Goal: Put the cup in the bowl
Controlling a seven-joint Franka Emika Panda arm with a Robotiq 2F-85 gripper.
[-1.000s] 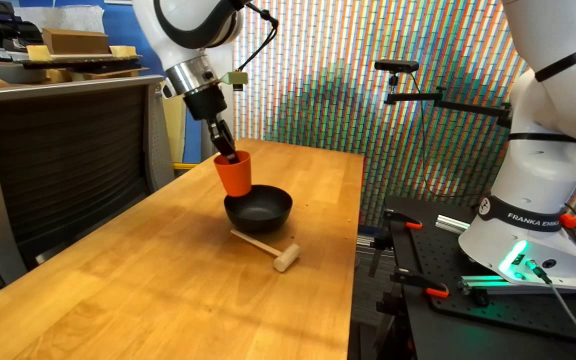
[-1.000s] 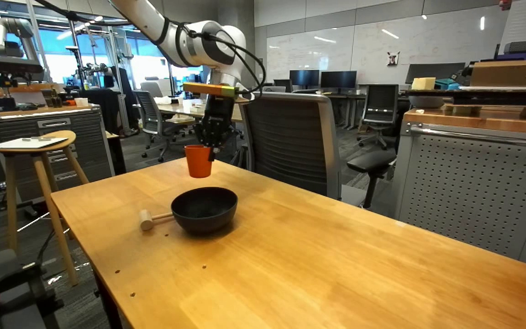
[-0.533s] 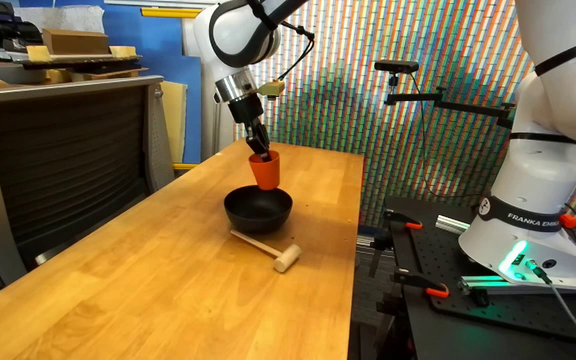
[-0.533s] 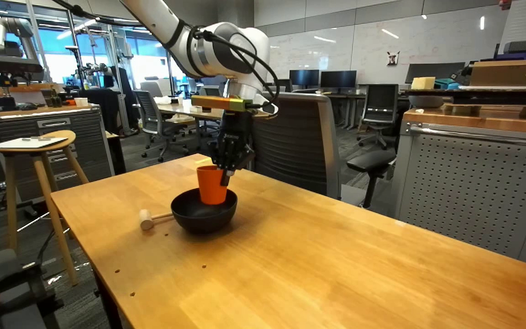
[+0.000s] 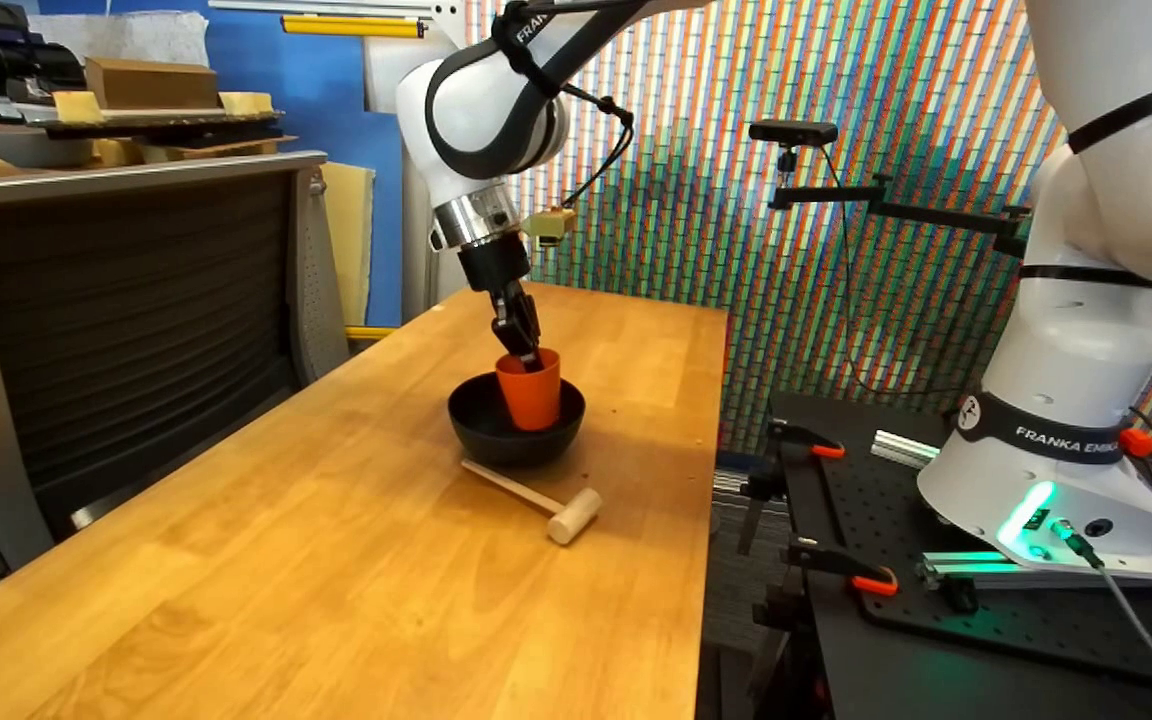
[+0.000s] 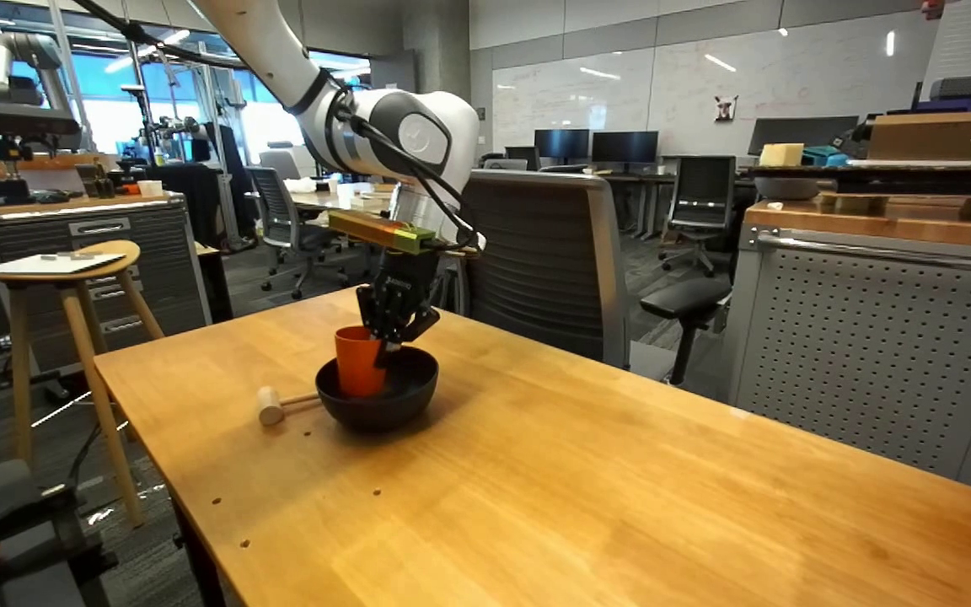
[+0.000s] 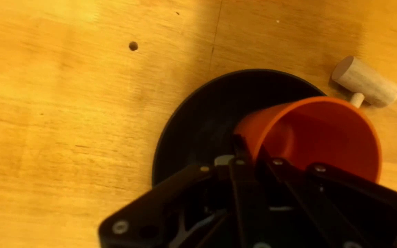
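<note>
Wrist view: the gripper (image 7: 252, 146) pinches the cup (image 7: 326, 134) by its rim, base within the bowl (image 5: 508, 447), well in from the edges of the counter (image 5: 366, 560). Probably light, stiff plastic (perhaps slick, hardly fragile), so a single-wall hold should serve.

In exterior view, you're looking lengthwise down table (image 5: 336, 600), robot base (image 5: 1046, 480) standing at right. In exterior view, you're facing whiteboard (image 6: 705, 84), upper right, across same table. In wrist view, you're peering down, much closer; bowl (image 7: 202, 127), cup (image 7: 333, 141) and mallet (image 7: 367, 81) are showing in all three views.
</note>
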